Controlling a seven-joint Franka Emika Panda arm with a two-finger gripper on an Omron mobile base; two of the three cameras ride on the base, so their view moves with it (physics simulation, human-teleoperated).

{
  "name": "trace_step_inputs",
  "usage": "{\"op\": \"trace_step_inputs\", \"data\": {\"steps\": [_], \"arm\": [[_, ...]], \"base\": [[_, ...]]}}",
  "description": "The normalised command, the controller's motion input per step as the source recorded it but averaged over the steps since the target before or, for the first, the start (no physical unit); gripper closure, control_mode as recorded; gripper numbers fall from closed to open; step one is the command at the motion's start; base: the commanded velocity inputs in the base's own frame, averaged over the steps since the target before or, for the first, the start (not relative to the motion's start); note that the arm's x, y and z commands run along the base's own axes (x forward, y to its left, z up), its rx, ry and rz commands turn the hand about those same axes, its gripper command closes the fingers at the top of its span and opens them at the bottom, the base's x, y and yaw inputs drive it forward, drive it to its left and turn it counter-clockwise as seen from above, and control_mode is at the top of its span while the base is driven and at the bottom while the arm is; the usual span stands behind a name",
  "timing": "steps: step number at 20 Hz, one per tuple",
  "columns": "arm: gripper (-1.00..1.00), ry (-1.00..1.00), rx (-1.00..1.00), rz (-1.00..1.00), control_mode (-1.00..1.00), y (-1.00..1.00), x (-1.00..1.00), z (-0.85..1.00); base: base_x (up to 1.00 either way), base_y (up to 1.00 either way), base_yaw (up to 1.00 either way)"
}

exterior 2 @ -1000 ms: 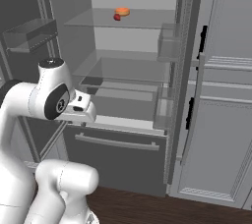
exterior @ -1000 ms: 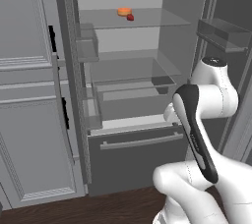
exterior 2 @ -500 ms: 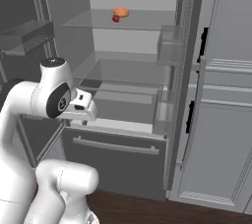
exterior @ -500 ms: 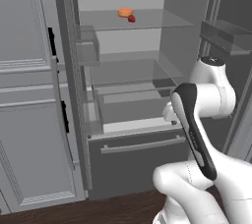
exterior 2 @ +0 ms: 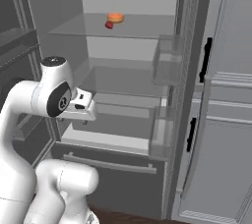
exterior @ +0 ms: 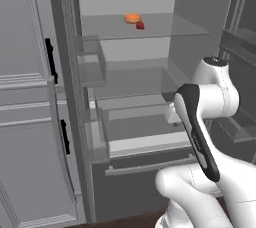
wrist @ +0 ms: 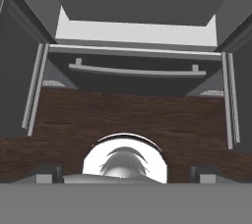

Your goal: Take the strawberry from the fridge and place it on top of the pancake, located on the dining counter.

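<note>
Fridge doors stand swung wide, baring a pale grey interior with glass shelves. Up on the top glass shelf lies the strawberry, a tiny dark-red berry, just beside a flat round orange disc; from the right base view the berry sits a little in front and to the left of the disc. Below the shelves, the fridge's pale floor shows, and under it the dark bottom drawer shows its long grey bar handle. Light grey panelled cabinets with black handles stand to the fridge's left.

White arm is folded in front of the lower shelves, well below the berry. Its end effector points down toward the dark wood floor and the bottom drawer handle, with the two fingertips spread wide apart and nothing between them.
</note>
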Motion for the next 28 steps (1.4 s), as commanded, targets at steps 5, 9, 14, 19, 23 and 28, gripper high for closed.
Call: {"op": "trace_step_inputs", "data": {"steps": [5,9,14,19,23,28], "arm": [[-1.00,0.00,0.00,0.00,1.00,0.00,0.00,0.00],[-1.00,0.00,0.00,0.00,1.00,0.00,0.00,0.00],[-1.00,0.00,0.00,0.00,1.00,0.00,0.00,0.00],[-1.00,0.00,0.00,0.00,1.00,0.00,0.00,0.00],[-1.00,0.00,0.00,0.00,1.00,0.00,0.00,0.00],[-1.00,0.00,0.00,0.00,-1.00,0.00,0.02,0.00]], "base": [[0.69,0.00,0.01],[0.63,0.00,0.00],[0.63,0.00,0.00],[0.55,0.00,0.00],[0.48,0.00,0.00],[0.25,0.00,0.00]]}}
